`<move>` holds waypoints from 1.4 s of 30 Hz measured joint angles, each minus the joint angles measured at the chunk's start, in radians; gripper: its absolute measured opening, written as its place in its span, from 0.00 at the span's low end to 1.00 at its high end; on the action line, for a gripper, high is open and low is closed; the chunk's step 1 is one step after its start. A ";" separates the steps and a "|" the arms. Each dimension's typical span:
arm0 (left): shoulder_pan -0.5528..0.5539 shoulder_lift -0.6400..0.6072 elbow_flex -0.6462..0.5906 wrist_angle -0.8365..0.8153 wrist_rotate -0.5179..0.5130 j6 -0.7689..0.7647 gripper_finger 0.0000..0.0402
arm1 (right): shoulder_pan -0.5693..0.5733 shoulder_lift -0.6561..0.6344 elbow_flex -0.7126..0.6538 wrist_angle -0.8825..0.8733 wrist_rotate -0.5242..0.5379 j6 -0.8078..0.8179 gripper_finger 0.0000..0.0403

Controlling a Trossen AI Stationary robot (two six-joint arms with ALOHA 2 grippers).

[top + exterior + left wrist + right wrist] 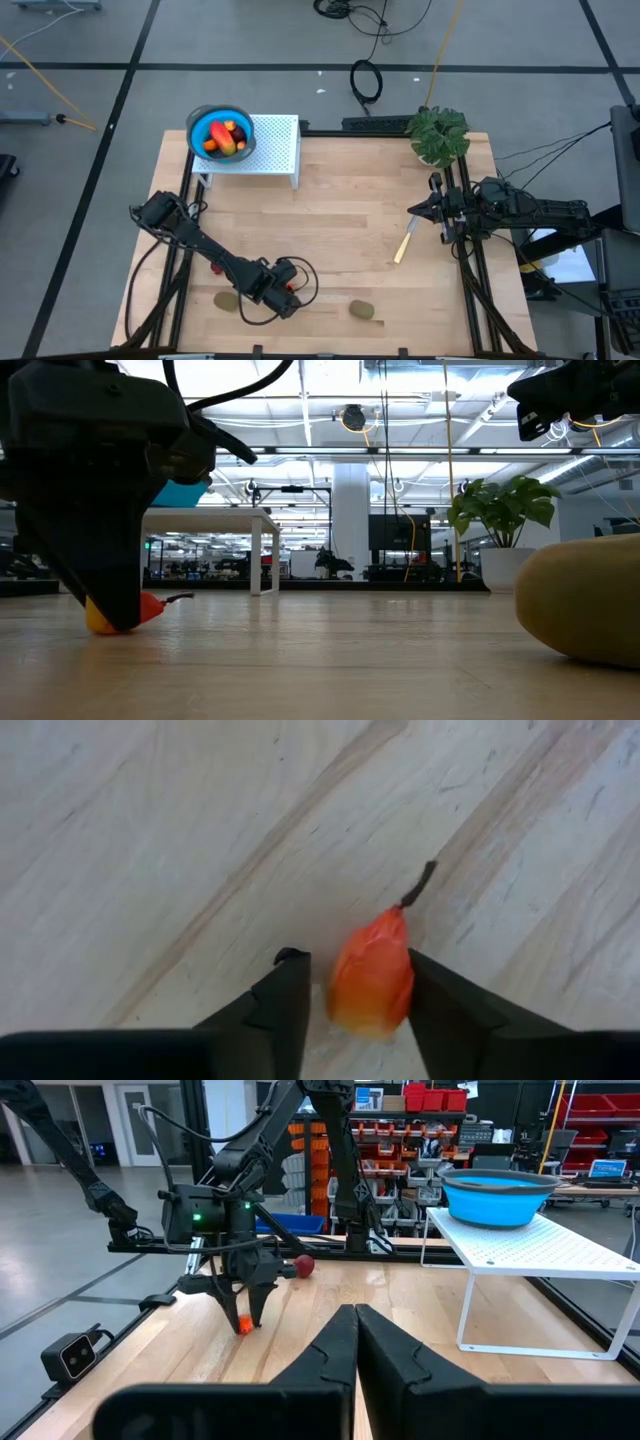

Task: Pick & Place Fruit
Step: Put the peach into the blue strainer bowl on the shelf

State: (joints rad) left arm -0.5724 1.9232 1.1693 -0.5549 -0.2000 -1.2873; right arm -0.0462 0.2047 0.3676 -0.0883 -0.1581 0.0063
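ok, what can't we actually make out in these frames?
- Left tool grip: left wrist view shows the orange-red fruit between the fingers, contact unclear.
- Blue bowl contents: high view too small to count; right wrist view, rim hides them.
- Kiwi: low view, cut off by edge.

Light wood table [340,210] on grey floor [250,40] w/ dark seams; black cables [366,78] coiled behind it. Potted plant [438,133] at far right corner, white perforated stand [275,150] at far left. Beyond: ceiling strip lights [300,405], white pillar [350,520], shelving w/ red bins [425,1098].
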 joint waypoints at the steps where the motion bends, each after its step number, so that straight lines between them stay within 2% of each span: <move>1: 0.000 0.000 -0.001 0.003 -0.001 0.000 0.35 | 0.000 0.000 0.000 0.000 0.000 0.000 0.00; 5: 0.001 -0.009 -0.001 0.035 0.003 0.001 0.27 | 0.000 0.000 0.000 0.000 0.000 0.000 0.00; 9: 0.002 -0.062 -0.004 0.040 -0.021 0.007 0.22 | 0.000 0.000 0.000 0.001 0.000 0.000 0.00; 15: 0.002 -0.199 -0.004 0.099 -0.179 0.071 0.22 | 0.000 0.000 0.000 0.001 0.000 0.000 0.00; 21: 0.001 -0.335 -0.002 0.310 -0.396 0.351 0.24 | 0.000 0.000 0.000 0.002 0.000 0.000 0.00; 25: 0.002 -0.394 -0.002 0.499 -0.464 0.604 0.24 | 0.000 0.000 0.000 0.001 0.000 0.000 0.00; 32: 0.000 -0.425 -0.001 0.868 -0.450 1.031 0.26 | 0.000 0.000 0.000 0.001 0.000 0.000 0.00; 36: 0.002 -0.425 -0.001 1.028 -0.362 1.205 0.25 | 0.000 0.000 0.000 0.001 0.000 0.000 0.00; 42: 0.009 -0.425 -0.001 1.193 -0.184 1.376 0.25 | 0.000 0.000 0.000 0.001 0.000 -0.013 0.00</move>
State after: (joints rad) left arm -0.5632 1.4982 1.1687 0.6384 -0.3841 0.0884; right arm -0.0463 0.2050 0.3673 -0.0875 -0.1585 -0.0067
